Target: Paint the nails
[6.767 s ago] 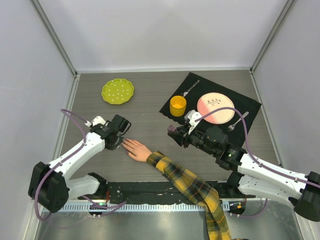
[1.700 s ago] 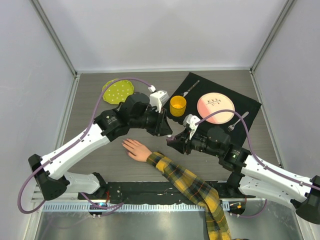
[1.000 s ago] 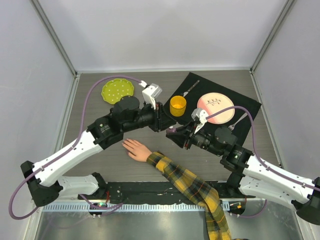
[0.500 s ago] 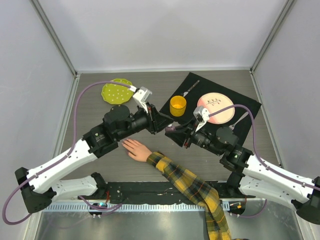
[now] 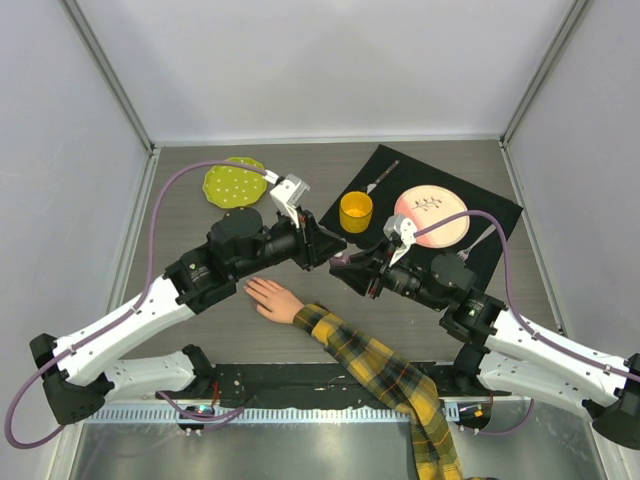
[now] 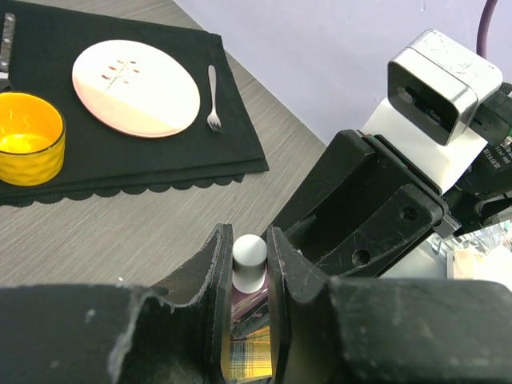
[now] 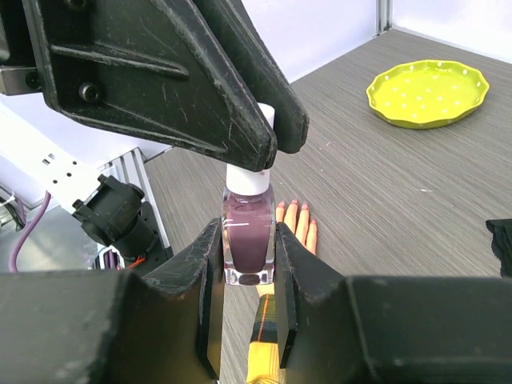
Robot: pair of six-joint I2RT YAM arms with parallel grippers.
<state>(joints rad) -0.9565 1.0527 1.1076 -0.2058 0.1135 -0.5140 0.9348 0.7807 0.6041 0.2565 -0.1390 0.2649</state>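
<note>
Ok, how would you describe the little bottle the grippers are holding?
From the black placemat, go to its near left corner, just past the yellow cup, where both grippers meet. The nail polish bottle sits there, body clamped by the right gripper, white cap pinched by the left gripper. Unlike the cup, it is small, square-sided glass, dark plum inside.

From the table's (image 5: 300, 165) middle: dish (image 5: 232, 184) at 10 o'clock, hand (image 5: 268, 298) at 8, mat (image 5: 420, 172) at 2, bearing cup (image 5: 355, 211) and plate (image 5: 432, 215).

Dark purple bottle (image 7: 249, 236), white cap (image 7: 248, 178)
</note>
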